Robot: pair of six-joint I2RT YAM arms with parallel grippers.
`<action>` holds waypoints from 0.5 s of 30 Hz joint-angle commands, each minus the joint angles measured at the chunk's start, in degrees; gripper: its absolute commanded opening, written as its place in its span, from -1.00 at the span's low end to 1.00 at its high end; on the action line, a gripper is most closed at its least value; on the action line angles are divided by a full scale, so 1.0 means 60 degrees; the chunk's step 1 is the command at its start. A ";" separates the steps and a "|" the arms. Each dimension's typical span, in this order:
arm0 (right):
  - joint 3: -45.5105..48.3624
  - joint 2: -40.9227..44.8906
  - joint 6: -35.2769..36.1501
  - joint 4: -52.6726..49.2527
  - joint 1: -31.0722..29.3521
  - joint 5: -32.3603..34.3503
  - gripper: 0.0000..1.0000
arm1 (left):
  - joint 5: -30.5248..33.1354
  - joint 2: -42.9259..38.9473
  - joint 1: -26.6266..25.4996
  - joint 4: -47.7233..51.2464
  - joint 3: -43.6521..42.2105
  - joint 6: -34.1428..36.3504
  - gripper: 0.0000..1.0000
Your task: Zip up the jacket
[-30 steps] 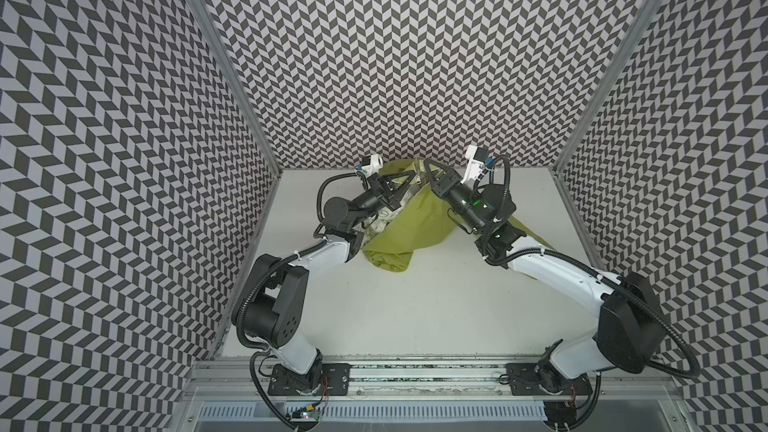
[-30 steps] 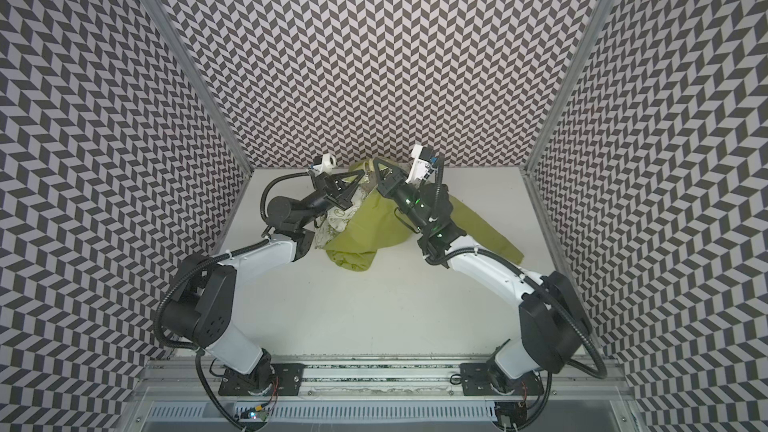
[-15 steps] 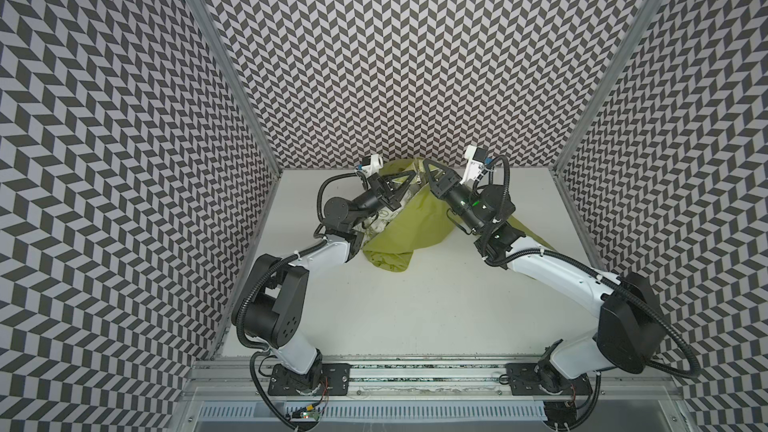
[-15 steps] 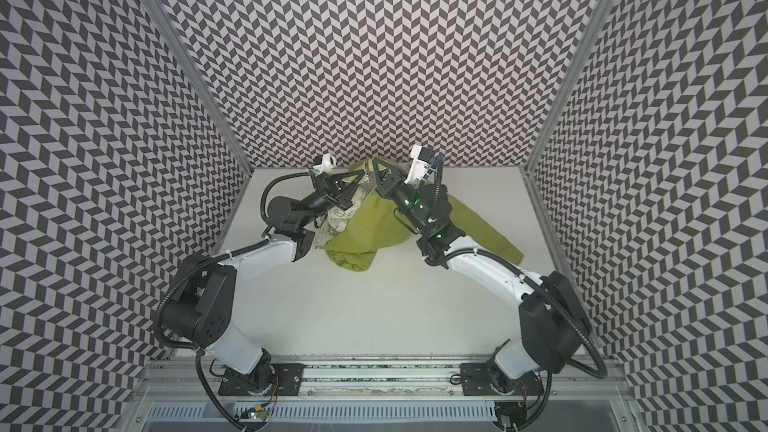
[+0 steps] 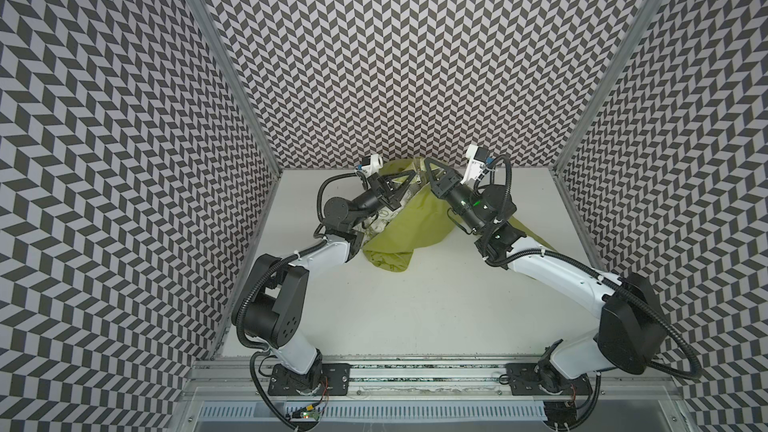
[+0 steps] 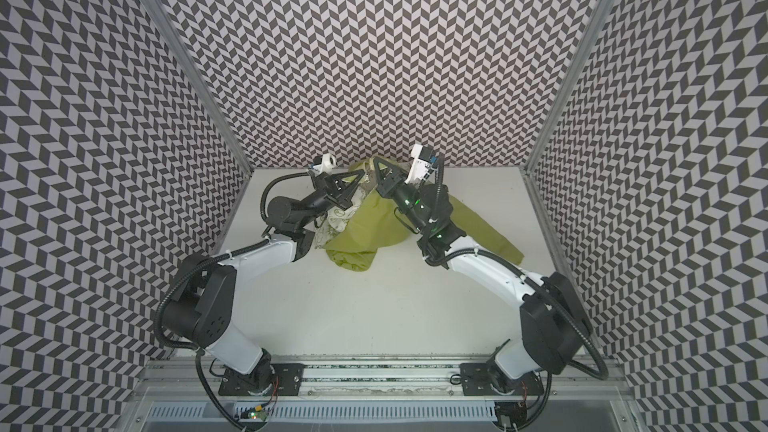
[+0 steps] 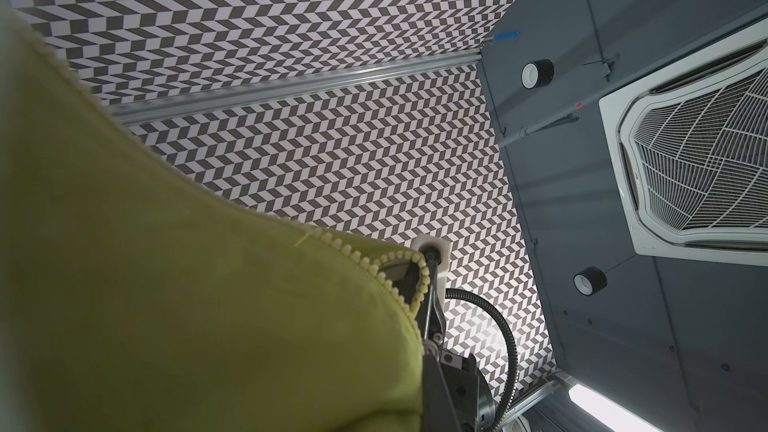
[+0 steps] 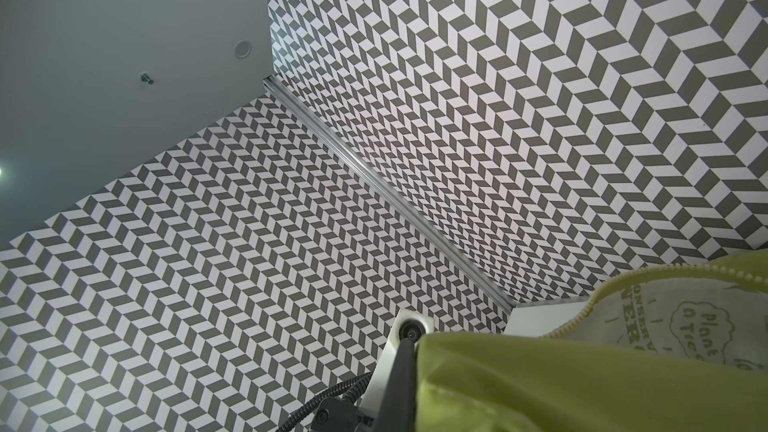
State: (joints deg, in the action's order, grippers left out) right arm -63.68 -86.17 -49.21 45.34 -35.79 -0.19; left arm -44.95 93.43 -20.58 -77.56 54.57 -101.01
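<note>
The lime-green jacket (image 5: 415, 218) (image 6: 365, 226) hangs bunched near the back wall, its lower part resting on the table. My left gripper (image 5: 411, 177) (image 6: 360, 177) and right gripper (image 5: 425, 161) (image 6: 376, 160) sit close together at its raised top edge, each shut on the fabric. In the left wrist view green cloth (image 7: 187, 305) covers my own jaws, and pale zipper teeth (image 7: 386, 280) curve beside the other arm's finger (image 7: 432, 317). The right wrist view shows the white printed lining (image 8: 698, 326) and zipper teeth (image 8: 665, 274). One sleeve (image 5: 536, 238) trails right under the right arm.
The white table (image 5: 415, 317) is boxed in by patterned walls on the left (image 5: 124, 201), back (image 5: 415, 76) and right (image 5: 685, 160). Both grippers are close to the back wall. The arm bases stand on a rail (image 5: 415, 371) at the front edge.
</note>
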 commanded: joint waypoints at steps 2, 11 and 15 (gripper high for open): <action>-0.0142 0.0431 0.0305 0.0924 -0.0101 -0.0136 -1.00 | -0.0026 0.0003 -0.0054 -0.0598 0.0103 -0.0124 -1.00; -0.0205 0.0316 0.0264 0.0956 -0.0108 -0.0306 -1.00 | 0.0007 0.0081 -0.0086 -0.0603 0.0141 -0.0131 -1.00; -0.0190 0.0288 0.0233 0.0996 -0.0127 -0.0350 -1.00 | 0.0021 0.0091 -0.0101 -0.0600 0.0106 -0.0128 -1.00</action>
State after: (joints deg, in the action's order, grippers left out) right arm -63.70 -86.17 -48.40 45.32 -35.81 -1.15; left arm -44.58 93.73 -20.73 -77.58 54.57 -101.03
